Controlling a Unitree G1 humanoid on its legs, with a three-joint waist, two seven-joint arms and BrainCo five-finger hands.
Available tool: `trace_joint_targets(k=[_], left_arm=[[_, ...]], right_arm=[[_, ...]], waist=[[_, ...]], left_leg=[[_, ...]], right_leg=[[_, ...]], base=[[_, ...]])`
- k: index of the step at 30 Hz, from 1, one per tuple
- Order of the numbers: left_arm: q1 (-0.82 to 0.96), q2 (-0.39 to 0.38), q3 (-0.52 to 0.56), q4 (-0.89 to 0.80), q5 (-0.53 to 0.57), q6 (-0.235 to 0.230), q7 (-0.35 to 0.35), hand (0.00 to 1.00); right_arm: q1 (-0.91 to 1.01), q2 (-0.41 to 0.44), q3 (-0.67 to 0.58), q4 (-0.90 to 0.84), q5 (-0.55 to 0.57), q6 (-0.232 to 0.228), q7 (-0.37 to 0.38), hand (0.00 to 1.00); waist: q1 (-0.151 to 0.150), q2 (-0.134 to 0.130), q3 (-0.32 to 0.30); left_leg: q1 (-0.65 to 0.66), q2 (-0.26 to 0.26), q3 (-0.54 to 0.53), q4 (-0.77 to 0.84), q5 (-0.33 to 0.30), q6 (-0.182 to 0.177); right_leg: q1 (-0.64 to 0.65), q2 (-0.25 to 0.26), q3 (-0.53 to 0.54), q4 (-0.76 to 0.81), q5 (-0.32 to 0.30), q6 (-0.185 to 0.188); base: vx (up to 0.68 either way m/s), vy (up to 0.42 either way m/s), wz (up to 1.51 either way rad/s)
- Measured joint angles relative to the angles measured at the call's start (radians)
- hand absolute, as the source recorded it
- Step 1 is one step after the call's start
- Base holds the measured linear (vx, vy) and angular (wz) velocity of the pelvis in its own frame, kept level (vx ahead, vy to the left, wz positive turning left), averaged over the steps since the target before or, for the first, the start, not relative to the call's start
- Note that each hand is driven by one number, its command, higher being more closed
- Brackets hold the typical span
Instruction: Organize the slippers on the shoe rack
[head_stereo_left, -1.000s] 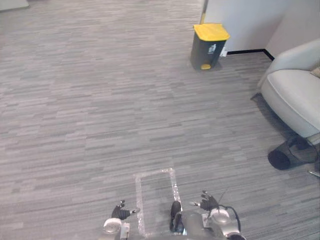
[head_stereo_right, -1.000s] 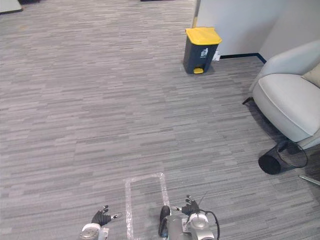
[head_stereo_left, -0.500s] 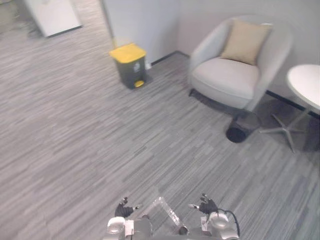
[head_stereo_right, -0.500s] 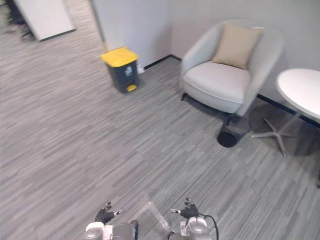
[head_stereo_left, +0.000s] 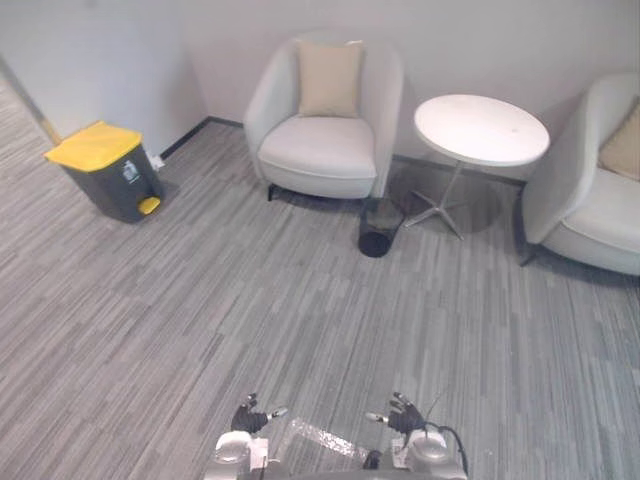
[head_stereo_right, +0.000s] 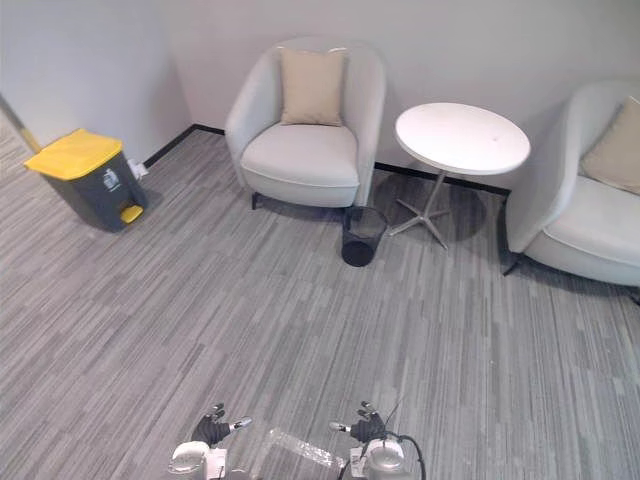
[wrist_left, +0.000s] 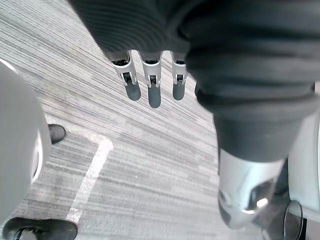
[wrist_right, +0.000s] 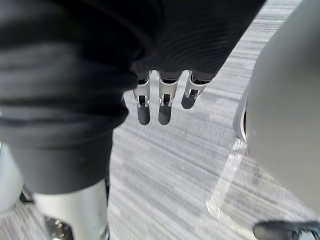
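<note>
My left hand (head_stereo_left: 248, 415) hangs low at the bottom edge of the left eye view, above grey carpet. In its wrist view its fingers (wrist_left: 150, 86) are straight and hold nothing. My right hand (head_stereo_left: 402, 416) hangs beside it a little to the right, also low over the floor. Its fingers (wrist_right: 162, 102) slant down at the carpet, with nothing in them.
A pale armchair (head_stereo_left: 325, 120) with a beige cushion stands against the far wall. Right of it are a round white table (head_stereo_left: 481, 128) and a second armchair (head_stereo_left: 600, 190). A black wastebasket (head_stereo_left: 377, 232) sits before the first chair. A yellow-lidded bin (head_stereo_left: 105, 170) is at the left. Clear tape (head_stereo_left: 320, 438) marks the floor between my hands.
The camera has swung to the right: the yellow-lidded bin slid to the view's left, and the armchairs and round table came into view. Both hands hang as before.
</note>
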Motion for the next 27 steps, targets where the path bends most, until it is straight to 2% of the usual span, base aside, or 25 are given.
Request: trace_joint_targets(k=[1,3,6,8,10,11,13,14,15,17,18,20,27], left_arm=[[-0.002,0.0,-0.006,0.008,0.0,0.0,0.0,0.0],[-0.008,0.011,-0.009,0.017,0.0,0.0,0.001,0.0],[-0.016,0.035,-0.008,0.017,0.0,0.0,0.001,0.0],[-0.014,0.043,-0.008,0.018,-0.001,0.001,0.001,0.0],[-0.014,0.043,-0.007,0.019,-0.014,-0.001,0.001,0.0],[-0.014,0.038,-0.007,0.026,-0.019,-0.003,0.001,0.0],[-0.004,0.032,-0.008,0.031,-0.022,-0.004,0.001,0.0],[-0.003,0.031,-0.008,0.032,-0.023,-0.003,0.003,0.0],[-0.005,0.03,-0.004,0.034,-0.036,-0.002,0.003,0.0],[-0.002,0.03,-0.007,0.036,-0.037,-0.002,0.003,0.0],[0.001,0.034,-0.005,0.036,-0.036,-0.001,0.003,0.0],[0.007,0.036,-0.006,0.037,-0.036,-0.001,0.003,0.0],[0.003,0.03,-0.006,0.059,-0.036,0.0,0.002,0.0]], right_arm=[[-0.005,-0.027,0.0,0.024,0.0,0.005,-0.001,0.0],[-0.001,-0.048,-0.001,0.045,0.004,0.011,-0.003,0.0],[0.0,-0.048,-0.002,0.048,0.011,0.011,-0.009,0.0],[0.0,-0.049,-0.003,0.05,0.017,0.01,-0.009,0.0],[0.001,-0.049,-0.015,0.05,0.025,0.008,-0.009,0.0],[-0.001,-0.053,-0.024,0.059,0.025,0.01,-0.009,0.0],[-0.003,-0.063,-0.039,0.076,0.025,0.01,-0.009,0.0],[-0.002,-0.065,-0.04,0.076,0.025,0.01,-0.008,0.0],[-0.003,-0.072,-0.042,0.076,0.024,0.008,-0.009,0.0],[0.005,-0.06,-0.061,0.073,0.023,0.008,-0.008,0.0],[0.012,-0.048,-0.08,0.073,0.023,0.009,-0.009,0.0],[0.021,-0.044,-0.082,0.073,0.024,0.009,-0.009,0.0],[0.031,-0.046,-0.119,0.078,0.032,0.008,-0.008,0.0]], waist=[[0.0,0.013,0.0],[0.002,0.013,0.006],[0.009,-0.009,0.038],[0.015,-0.007,0.041],[0.015,-0.006,0.048],[0.02,0.005,0.042],[0.034,0.025,0.036],[0.034,0.032,0.036],[0.038,0.041,0.037],[0.036,0.04,0.036],[0.036,0.021,0.028],[0.033,0.009,0.014],[0.025,0.024,-0.008]], left_leg=[[-0.001,0.021,0.009,-0.001,0.003,-0.009],[-0.001,0.042,0.03,0.022,0.005,-0.013],[-0.009,0.073,0.05,0.131,0.005,-0.013],[-0.031,0.084,0.031,0.208,0.005,-0.012],[-0.066,0.072,-0.056,0.267,-0.008,-0.003],[-0.072,0.038,-0.153,0.255,-0.047,0.001],[-0.069,-0.039,-0.299,0.139,-0.074,0.001],[-0.068,-0.047,-0.325,0.092,-0.073,0.001],[-0.052,-0.053,-0.326,0.062,-0.046,0.002],[-0.03,-0.061,-0.286,0.031,-0.041,0.017],[-0.001,-0.071,-0.266,0.001,-0.036,0.019],[0.02,-0.076,-0.26,-0.033,-0.027,0.02],[0.069,-0.074,-0.284,-0.074,-0.01,0.025]], right_leg=[[0.019,0.035,0.018,-0.07,0.04,-0.008],[0.036,0.065,0.053,-0.135,0.072,-0.021],[0.072,0.095,0.121,-0.213,0.103,-0.032],[0.069,0.1,0.158,-0.215,0.105,-0.032],[0.074,0.107,0.206,-0.216,0.12,-0.034],[0.073,0.11,0.238,-0.231,0.135,-0.031],[0.071,0.11,0.306,-0.266,0.165,-0.017],[0.07,0.113,0.312,-0.273,0.17,-0.011],[0.073,0.119,0.325,-0.291,0.184,0.0],[0.105,0.104,0.322,-0.328,0.206,0.008],[0.108,0.09,0.323,-0.328,0.22,0.011],[0.111,0.087,0.325,-0.329,0.219,0.012],[0.13,0.099,0.3,-0.328,0.191,0.022]], base=[[0.04,-0.069,-0.46],[0.02,-0.074,-0.56],[-0.05,-0.065,-0.7],[-0.02,-0.027,-0.77],[0.01,0.023,-0.64],[0.03,0.103,-0.66],[0.02,0.167,-0.91],[-0.02,0.182,-0.82],[0.0,0.195,-0.58],[0.03,0.177,-0.45],[0.04,0.099,-0.28],[0.13,0.076,-0.15],[0.15,0.017,0.04]])
